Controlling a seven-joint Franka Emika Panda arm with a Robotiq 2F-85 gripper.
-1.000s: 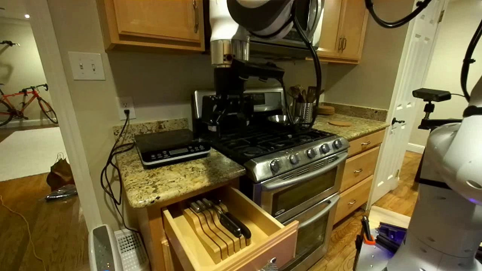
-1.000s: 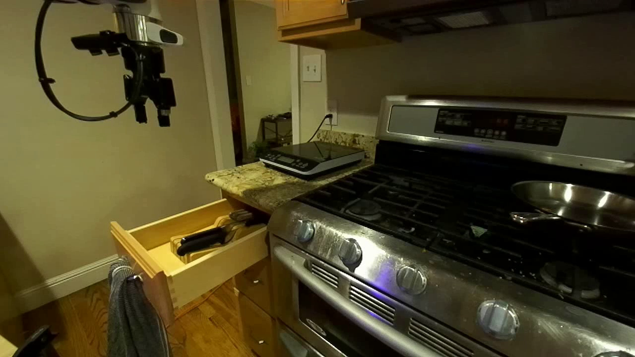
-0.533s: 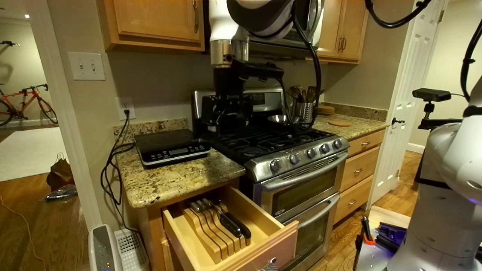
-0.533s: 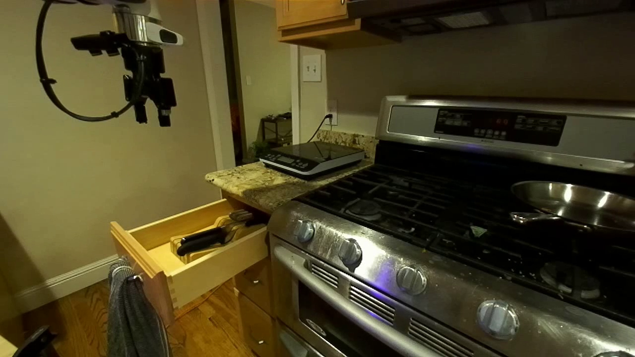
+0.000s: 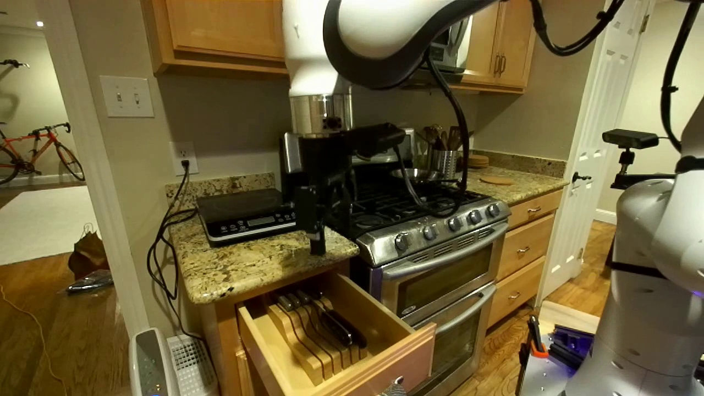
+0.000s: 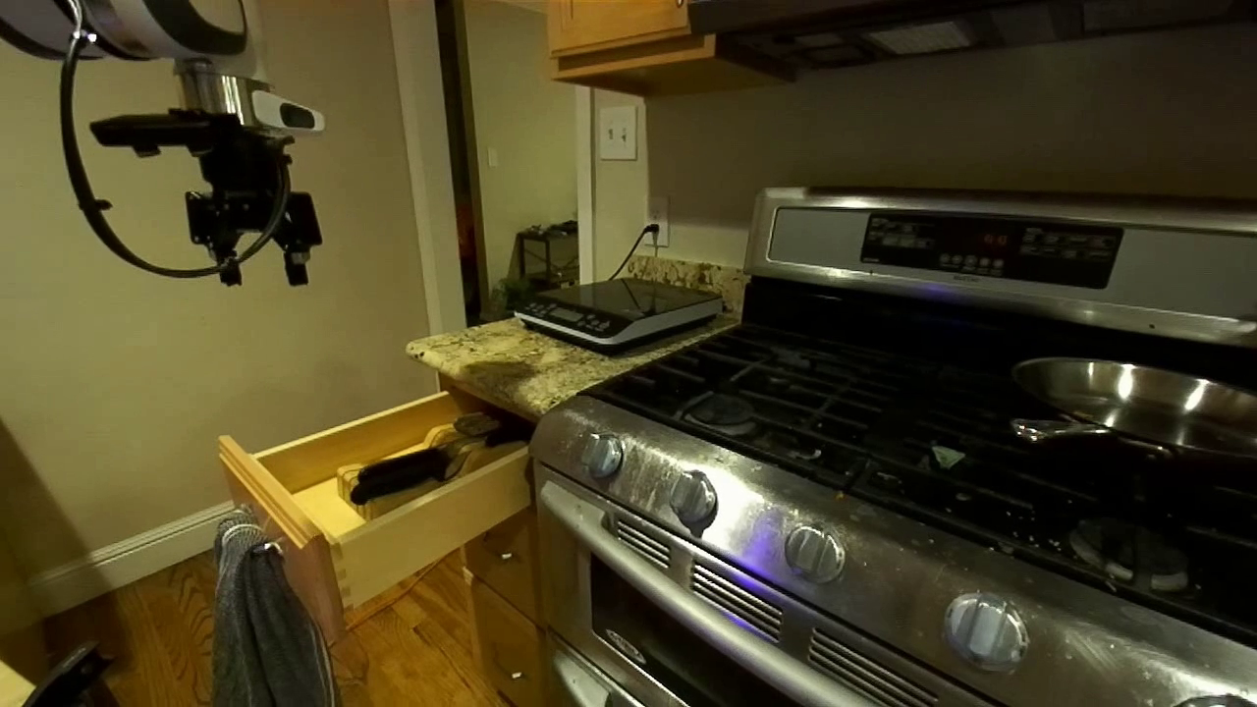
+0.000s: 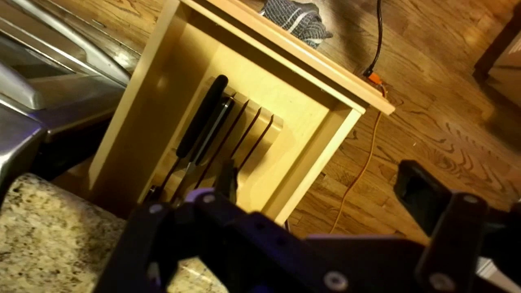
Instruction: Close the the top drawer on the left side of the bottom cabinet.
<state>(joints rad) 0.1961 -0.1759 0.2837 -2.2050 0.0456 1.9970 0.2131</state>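
The light-oak top drawer point(image 5: 379, 367) is pulled well out of the bottom cabinet point(image 5: 220, 330). It also shows open in an exterior view point(image 6: 432, 530) and the wrist view point(image 7: 321, 71). Dark-handled knives point(image 7: 203, 116) lie in a slotted wooden tray point(image 7: 252, 122) inside it. My gripper point(image 6: 265, 280) points down, open and empty, high above the drawer and apart from it. In an exterior view my gripper point(image 5: 317, 246) shows in front of the counter. In the wrist view my gripper's fingertips point(image 7: 319, 175) are wide apart, with the drawer's side wall and floor seen between them.
A striped grey towel point(image 6: 265, 619) hangs from the drawer's handle. The granite counter point(image 5: 247, 269) overhangs the drawer and holds a black induction cooktop point(image 5: 250, 214). The steel stove point(image 5: 434, 231) stands right beside the drawer. An orange cord point(image 7: 364, 167) lies on the floor.
In the last half second my gripper has moved down and away from the stove's back, out toward the open drawer, turning slightly. The drawer has not moved.
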